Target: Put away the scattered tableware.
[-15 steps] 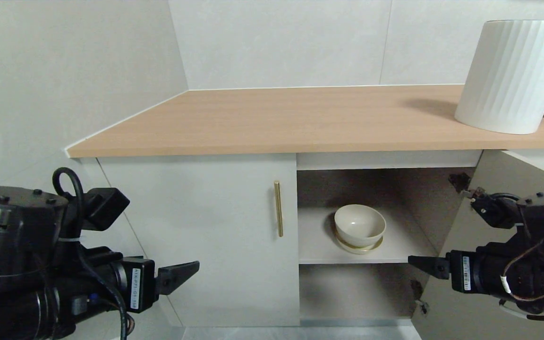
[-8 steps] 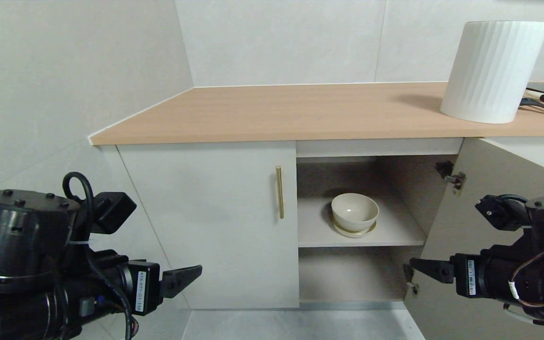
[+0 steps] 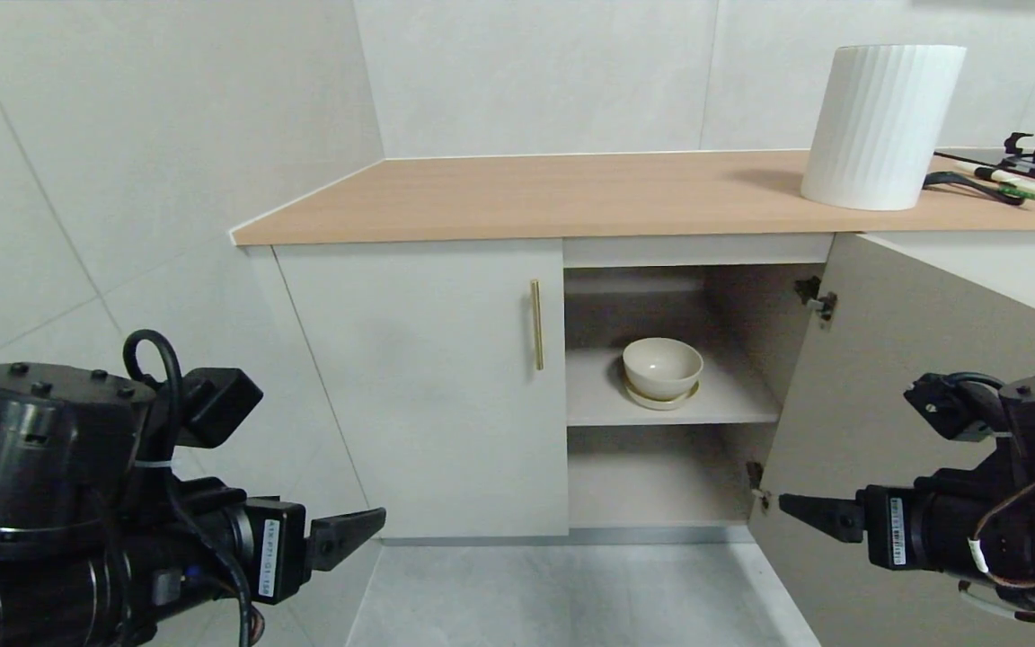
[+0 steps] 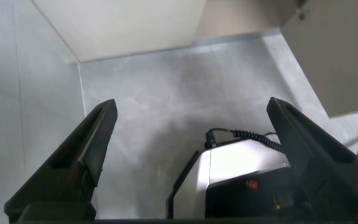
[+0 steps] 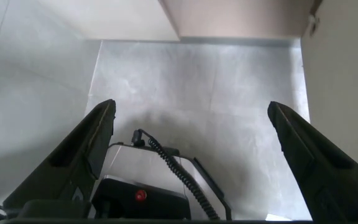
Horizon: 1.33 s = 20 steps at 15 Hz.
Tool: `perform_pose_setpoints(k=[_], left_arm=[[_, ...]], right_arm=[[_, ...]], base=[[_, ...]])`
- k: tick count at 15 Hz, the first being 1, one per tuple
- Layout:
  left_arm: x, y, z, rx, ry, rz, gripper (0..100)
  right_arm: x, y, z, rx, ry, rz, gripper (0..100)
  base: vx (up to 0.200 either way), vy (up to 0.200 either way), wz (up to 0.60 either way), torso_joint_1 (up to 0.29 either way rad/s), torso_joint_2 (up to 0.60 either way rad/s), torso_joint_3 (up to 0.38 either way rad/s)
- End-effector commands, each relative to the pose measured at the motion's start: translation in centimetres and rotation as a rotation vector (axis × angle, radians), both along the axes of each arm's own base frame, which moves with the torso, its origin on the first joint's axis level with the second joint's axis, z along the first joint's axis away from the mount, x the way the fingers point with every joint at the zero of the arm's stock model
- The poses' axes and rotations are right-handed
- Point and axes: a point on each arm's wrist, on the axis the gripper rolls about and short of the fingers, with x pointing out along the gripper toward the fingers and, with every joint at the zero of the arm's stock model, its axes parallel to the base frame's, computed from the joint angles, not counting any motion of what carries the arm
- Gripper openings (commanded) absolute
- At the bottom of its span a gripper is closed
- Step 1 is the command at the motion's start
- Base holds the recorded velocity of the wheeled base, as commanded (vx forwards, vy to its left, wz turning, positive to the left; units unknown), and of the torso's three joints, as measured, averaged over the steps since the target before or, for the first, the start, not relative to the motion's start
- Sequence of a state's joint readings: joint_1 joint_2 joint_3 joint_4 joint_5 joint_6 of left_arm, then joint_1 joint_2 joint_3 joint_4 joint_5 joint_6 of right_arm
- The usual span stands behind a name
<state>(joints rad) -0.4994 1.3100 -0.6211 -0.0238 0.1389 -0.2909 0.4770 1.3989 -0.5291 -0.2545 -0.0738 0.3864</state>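
Observation:
A cream bowl [image 3: 662, 367] sits on a small gold-rimmed plate [image 3: 661, 401] on the middle shelf [image 3: 738, 409] of the open cabinet compartment. My left gripper [image 3: 363, 528] hangs low at the left, well short of the cabinet and below the shelf's height. My right gripper [image 3: 796, 510] hangs low at the right, just in front of the open door's lower hinge. In the left wrist view the left gripper [image 4: 191, 137] is open over bare grey floor, with nothing between its fingers. The right gripper [image 5: 191, 137] is open and empty as well.
The cabinet's right door [image 3: 886, 377] stands swung open toward me beside my right arm. The left door, with a brass handle [image 3: 536, 323], is closed. On the wooden counter [image 3: 526, 193] stand a white ribbed container [image 3: 881, 126] and utensils [image 3: 1021, 175]. A tiled wall runs along the left.
The whole head picture has shifted: the camera has drawn back, so the cabinet looks smaller and more floor shows. Bowl and plate stay on the shelf. Both grippers stay open.

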Motion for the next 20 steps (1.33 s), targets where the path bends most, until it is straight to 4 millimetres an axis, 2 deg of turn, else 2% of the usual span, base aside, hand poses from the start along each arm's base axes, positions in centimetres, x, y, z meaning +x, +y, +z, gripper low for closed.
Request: perform_pose_setpoints(k=[1,7,10,17,20], left_arm=[[0.0,0.0,0.0,0.0,0.001,0.0,100],[0.0,0.0,0.0,-0.001,0.001,-0.001,100],[0.0,0.0,0.0,0.001,-0.001,-0.001,100],[0.0,0.0,0.0,0.002,-0.003,0.0,100],[0.0,0.0,0.0,0.003,0.0,-0.002,100]], right_arm=[[0.0,0.0,0.0,0.0,0.001,0.0,100],[-0.2,-0.1,0.2,0.0,-0.009,-0.003,100],[-1.4,-0.4,1.0,-0.016,-0.014,0.026,100],[-8.5,-4.1,5.8,-0.252,0.108,0.185,100],[-10.7,-5.4,6.6,-0.328,0.179,0.225,100]], base=[[0.0,0.0,0.0,0.0,0.0,0.0],[0.0,0.0,0.0,0.0,0.0,0.0],[0.0,-0.067,0.0,0.001,0.0,0.002],[0.0,-0.2,0.0,0.002,0.0,0.0],[0.0,-0.2,0.0,0.004,0.0,0.002]])
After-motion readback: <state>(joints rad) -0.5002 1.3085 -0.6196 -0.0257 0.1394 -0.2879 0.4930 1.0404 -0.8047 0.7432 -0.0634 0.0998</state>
